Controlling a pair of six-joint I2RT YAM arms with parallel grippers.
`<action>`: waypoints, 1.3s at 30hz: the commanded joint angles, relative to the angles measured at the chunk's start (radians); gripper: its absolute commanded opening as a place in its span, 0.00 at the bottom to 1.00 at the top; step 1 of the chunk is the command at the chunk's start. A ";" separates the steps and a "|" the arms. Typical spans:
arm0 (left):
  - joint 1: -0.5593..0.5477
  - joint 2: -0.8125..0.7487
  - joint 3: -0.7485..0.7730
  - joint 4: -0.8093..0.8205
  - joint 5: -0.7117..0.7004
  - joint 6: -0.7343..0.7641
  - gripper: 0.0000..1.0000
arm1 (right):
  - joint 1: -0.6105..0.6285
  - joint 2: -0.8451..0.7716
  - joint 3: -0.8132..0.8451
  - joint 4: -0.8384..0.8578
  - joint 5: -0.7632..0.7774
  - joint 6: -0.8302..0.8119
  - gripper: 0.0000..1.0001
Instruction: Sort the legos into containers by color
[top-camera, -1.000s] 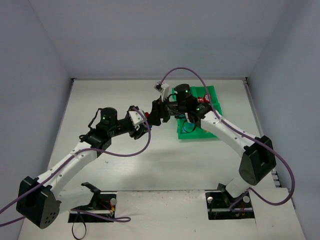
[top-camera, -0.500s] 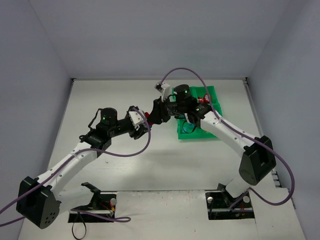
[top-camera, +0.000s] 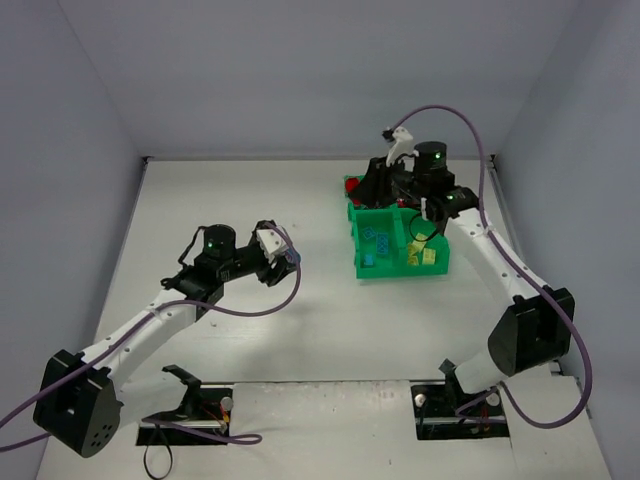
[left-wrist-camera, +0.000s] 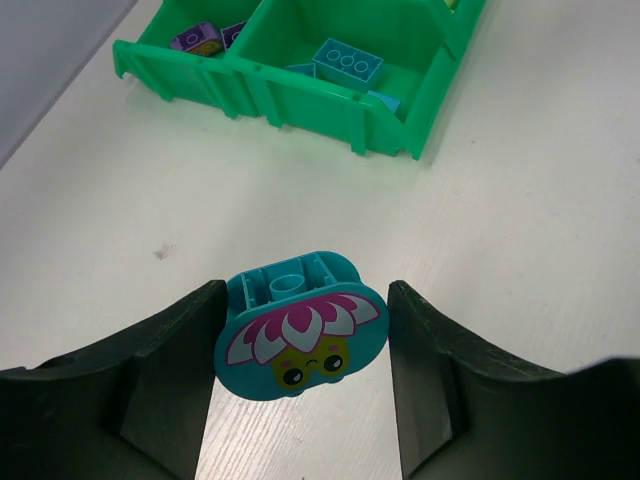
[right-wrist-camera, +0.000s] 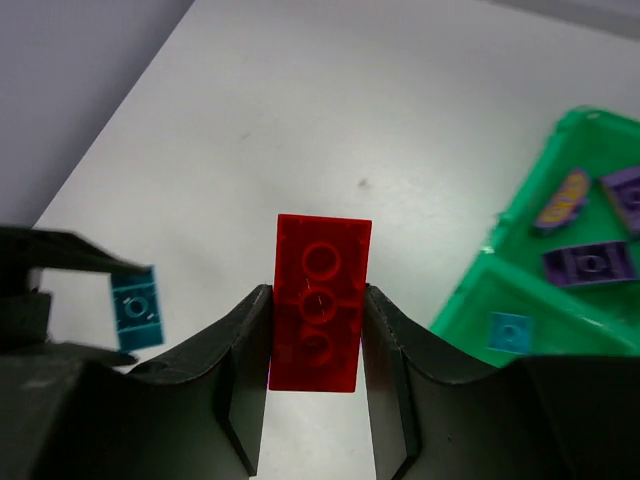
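Left wrist cam: my left gripper (left-wrist-camera: 300, 312) is clamped on a teal brick (left-wrist-camera: 300, 340), the rounded one w/ a flower face. It's held by its ends above bare desk (left-wrist-camera: 520, 230), left of the tray (left-wrist-camera: 300, 95). Tray sits toward the desk's far right corner. Blue bricks (left-wrist-camera: 346, 62) lie in its near-left compartment, purple bricks (left-wrist-camera: 195, 38) far-left, yellow-green bricks (top-camera: 425, 255) near-right. The far-right one is hidden under my arm, so can't tell what's in it.

Right wrist cam: right gripper (right-wrist-camera: 317, 295) pinches a red brick (right-wrist-camera: 320, 303) by its long sides, a good part sticking out past the tips. Below it is desk, not tray, so it hangs just off the tray's far-left corner.

Risks, as I judge them:
- Letting go of the red now puts it on the desk.
- Its overhang could make it pivot if it clips a wall.
- The teal one's curved ends give the pads little bite, so it may twist or slip.
- Walls are low, so a drop from height could bounce into the wrong colour.
- Both arms converging on one tray could knock each other.
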 joint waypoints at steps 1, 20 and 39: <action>0.005 -0.018 0.028 0.067 0.012 -0.026 0.00 | -0.058 -0.042 0.066 0.035 0.111 -0.048 0.00; -0.004 -0.153 0.008 0.019 -0.014 -0.166 0.00 | -0.300 0.383 0.247 0.081 0.552 0.039 0.10; -0.115 0.199 0.331 0.067 0.024 -0.146 0.00 | -0.302 0.113 0.090 0.043 0.460 0.104 0.79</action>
